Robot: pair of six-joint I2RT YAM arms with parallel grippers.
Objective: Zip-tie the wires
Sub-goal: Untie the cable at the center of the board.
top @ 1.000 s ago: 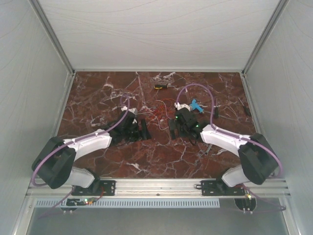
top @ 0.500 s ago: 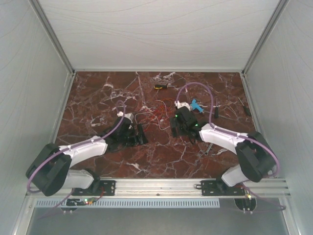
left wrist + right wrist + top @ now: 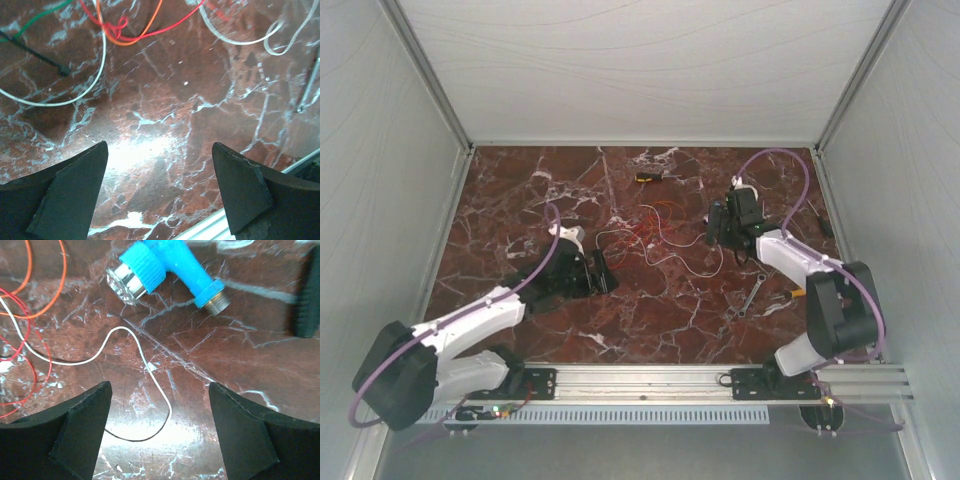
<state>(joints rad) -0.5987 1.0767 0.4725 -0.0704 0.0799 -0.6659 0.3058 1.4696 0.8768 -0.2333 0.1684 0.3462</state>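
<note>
One marble table (image 3: 520, 190) carries everything. Above it, the left gripper (image 3: 159, 145) and right gripper (image 3: 160, 385) each stand with jaws apart, gripping nothing. Between them the wires (image 3: 655, 225) lie in a loose red, orange and white tangle. A small blue fitting (image 3: 170, 265) rests near the right gripper.

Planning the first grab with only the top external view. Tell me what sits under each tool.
Observer: The right tool is open above the marble table; a white wire loops directly below its gap.
Operator: Report what lies past it.
Observer: A blue fitting with a silver end, out of sight in your view.
Operator: Now the left side.
Observer: The left tool is open over bare marble; the wires lie farther out, ahead of it.
</note>
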